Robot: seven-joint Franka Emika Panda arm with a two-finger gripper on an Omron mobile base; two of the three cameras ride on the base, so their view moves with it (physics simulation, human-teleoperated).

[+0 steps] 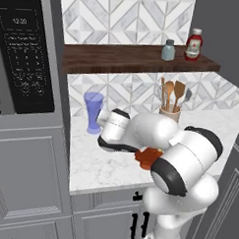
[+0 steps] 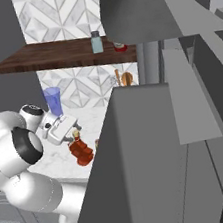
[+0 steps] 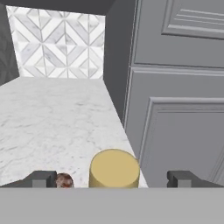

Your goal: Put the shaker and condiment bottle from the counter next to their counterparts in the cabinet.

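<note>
The condiment bottle (image 2: 81, 151), slim and red-orange, stands on the marble counter (image 1: 97, 165) near its front edge; my arm hides most of it in the left base view (image 1: 147, 158). Its tan-yellow cap (image 3: 114, 168) sits between my fingertips (image 3: 43, 178) with a gap on each side. My gripper (image 2: 71, 133) is open and hangs just above the bottle. A tiny tan thing (image 2: 96, 143) right of the bottle may be the shaker. On the dark wooden cabinet shelf (image 1: 114, 59) stand the pale blue-grey shaker (image 1: 168, 50) and the red bottle (image 1: 193, 44).
A blue glass (image 1: 93, 112) stands at the back left of the counter and a holder of wooden utensils (image 1: 170, 101) at the back right. A tall grey panelled unit with a dark oven (image 1: 26, 53) bounds the left; grey panelled doors (image 3: 175, 109) rise beside the bottle.
</note>
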